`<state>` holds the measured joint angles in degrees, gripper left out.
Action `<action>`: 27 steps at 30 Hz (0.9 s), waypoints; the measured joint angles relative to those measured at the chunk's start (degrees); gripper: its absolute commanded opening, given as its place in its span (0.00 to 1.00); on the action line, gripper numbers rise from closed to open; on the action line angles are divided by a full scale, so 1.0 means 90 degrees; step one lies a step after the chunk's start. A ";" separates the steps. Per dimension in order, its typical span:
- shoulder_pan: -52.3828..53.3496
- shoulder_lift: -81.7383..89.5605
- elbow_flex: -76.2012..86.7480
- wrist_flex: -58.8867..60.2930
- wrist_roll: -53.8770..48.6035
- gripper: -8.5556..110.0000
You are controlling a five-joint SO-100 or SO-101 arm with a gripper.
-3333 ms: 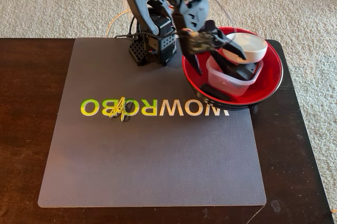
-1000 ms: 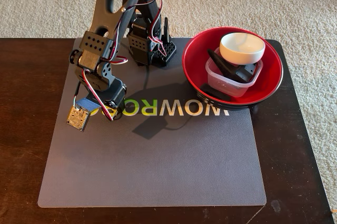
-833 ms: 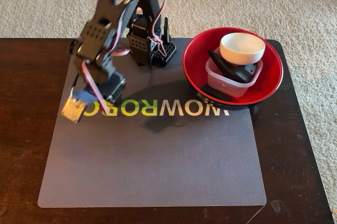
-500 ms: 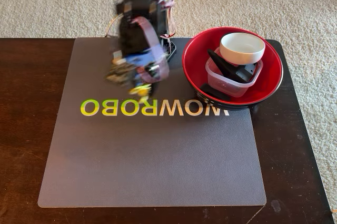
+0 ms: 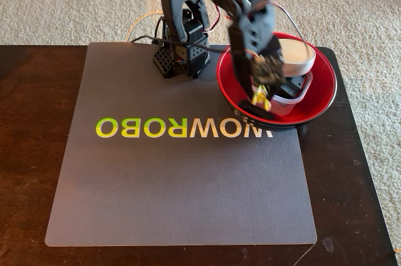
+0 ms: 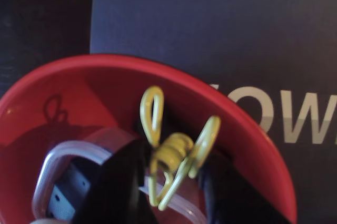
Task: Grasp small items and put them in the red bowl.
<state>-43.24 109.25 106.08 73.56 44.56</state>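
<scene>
The red bowl (image 5: 322, 94) sits at the mat's right edge, red inside and black outside. Inside it lie a small white bowl (image 5: 297, 53) and a clear square tub (image 5: 289, 100) with black pieces in it. My gripper (image 5: 261, 97) hangs over the bowl's left half, shut on a yellow clip (image 5: 260, 98). In the wrist view the yellow clip (image 6: 174, 153) is pinched between the black fingers (image 6: 118, 182), dangling above the red bowl (image 6: 68, 92) and the clear tub (image 6: 50, 168).
A grey mat (image 5: 182, 178) printed with green lettering (image 5: 178, 128) covers a dark wooden table (image 5: 31, 128). The arm's base (image 5: 182, 53) stands at the mat's far edge, left of the bowl. Beige carpet lies behind.
The arm swung from the mat's left side up and across to the right, carrying the yellow clip off the lettering to a spot above the red bowl.
</scene>
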 measured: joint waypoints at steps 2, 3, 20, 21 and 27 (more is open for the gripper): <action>-0.0127 -0.0371 0.0000 -0.0068 -0.0059 0.20; -0.0186 -0.0488 0.0000 -0.0107 -0.0088 0.24; 0.1143 0.1621 0.0898 -0.0156 -0.1592 0.37; 0.1543 0.1689 0.0898 -0.0107 -0.1748 0.37; 0.4414 0.1553 0.0898 -0.0059 -0.1934 0.36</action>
<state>-3.52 123.22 114.17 73.04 27.16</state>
